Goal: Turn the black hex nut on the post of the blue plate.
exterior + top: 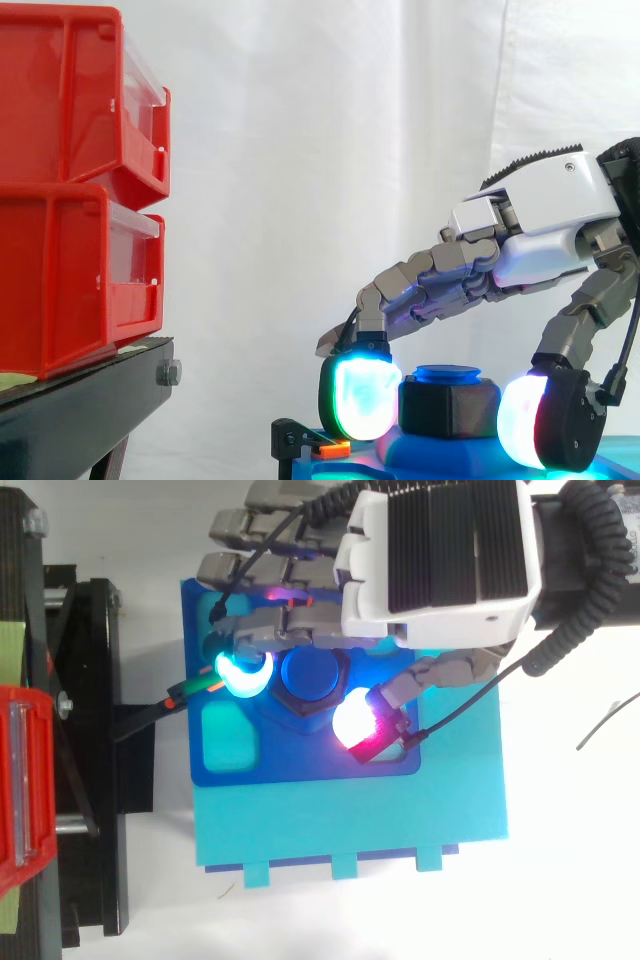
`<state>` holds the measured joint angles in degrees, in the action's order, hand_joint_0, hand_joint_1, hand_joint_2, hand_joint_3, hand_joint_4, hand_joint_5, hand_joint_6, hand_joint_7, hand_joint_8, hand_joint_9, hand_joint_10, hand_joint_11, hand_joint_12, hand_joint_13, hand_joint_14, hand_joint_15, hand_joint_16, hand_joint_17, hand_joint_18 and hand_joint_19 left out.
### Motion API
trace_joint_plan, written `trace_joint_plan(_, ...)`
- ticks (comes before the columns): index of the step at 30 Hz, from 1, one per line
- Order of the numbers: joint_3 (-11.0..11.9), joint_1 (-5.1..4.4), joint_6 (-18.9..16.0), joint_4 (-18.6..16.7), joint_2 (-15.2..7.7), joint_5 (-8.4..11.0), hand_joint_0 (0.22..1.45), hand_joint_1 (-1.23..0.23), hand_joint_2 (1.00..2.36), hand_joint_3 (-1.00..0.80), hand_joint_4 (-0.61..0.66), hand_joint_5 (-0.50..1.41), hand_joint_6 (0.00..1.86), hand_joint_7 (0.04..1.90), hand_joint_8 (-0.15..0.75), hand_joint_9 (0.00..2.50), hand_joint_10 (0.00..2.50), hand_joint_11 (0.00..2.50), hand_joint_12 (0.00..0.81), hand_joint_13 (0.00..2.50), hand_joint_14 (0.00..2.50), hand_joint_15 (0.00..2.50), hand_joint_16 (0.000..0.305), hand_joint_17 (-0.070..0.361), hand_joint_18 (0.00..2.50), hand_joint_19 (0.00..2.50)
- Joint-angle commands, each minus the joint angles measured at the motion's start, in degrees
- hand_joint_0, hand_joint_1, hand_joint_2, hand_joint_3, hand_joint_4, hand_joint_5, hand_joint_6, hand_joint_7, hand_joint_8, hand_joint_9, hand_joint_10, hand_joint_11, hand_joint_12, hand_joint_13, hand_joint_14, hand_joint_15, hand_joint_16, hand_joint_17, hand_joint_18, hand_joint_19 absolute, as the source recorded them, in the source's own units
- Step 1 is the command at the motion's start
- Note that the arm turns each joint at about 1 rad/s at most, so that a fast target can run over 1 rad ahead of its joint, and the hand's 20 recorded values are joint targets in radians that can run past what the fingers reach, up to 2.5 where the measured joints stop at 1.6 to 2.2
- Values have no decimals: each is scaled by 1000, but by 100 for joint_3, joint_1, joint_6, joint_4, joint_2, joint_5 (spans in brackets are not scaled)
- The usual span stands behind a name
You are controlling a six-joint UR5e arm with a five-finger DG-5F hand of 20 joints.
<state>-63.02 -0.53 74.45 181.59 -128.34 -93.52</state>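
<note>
The black hex nut (449,408) sits right under the hand (545,205), pinched between one curled finger's cyan pad (358,395) on one side and the thumb's red-white pad (522,420) on the other, both touching it. The post (447,375) pokes out just above the nut, with the blue plate (300,765) below the fingertips. The red bins (70,190) on their black stand (90,395) are well out past the fingertips.
</note>
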Motion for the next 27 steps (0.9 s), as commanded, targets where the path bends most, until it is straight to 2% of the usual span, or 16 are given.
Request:
trace_joint_plan(1, 0, 0, 8, -1, -7, 0, 573, -835, 1007, -419, 201, -198, 500, 1164, 232, 198, 0, 0, 355, 141, 0, 0, 52, 117, 103, 70)
trace_joint_plan(18, -9, 0, 8, -36, 2, 0, 562, -831, 1006, -440, 204, -198, 500, 1160, 234, 199, 0, 0, 357, 141, 0, 0, 52, 117, 106, 77)
trace_joint_plan(22, -9, 0, 8, -36, 2, 0, 465, -783, 1000, -500, 240, -208, 501, 1092, 262, 204, 0, 0, 387, 141, 0, 0, 58, 132, 110, 84)
trace_joint_plan(27, -9, 0, -9, -97, 2, 0, 410, -718, 1000, -500, 240, -229, 502, 1003, 280, 185, 2, 0, 415, 128, 0, 0, 65, 145, 94, 85)
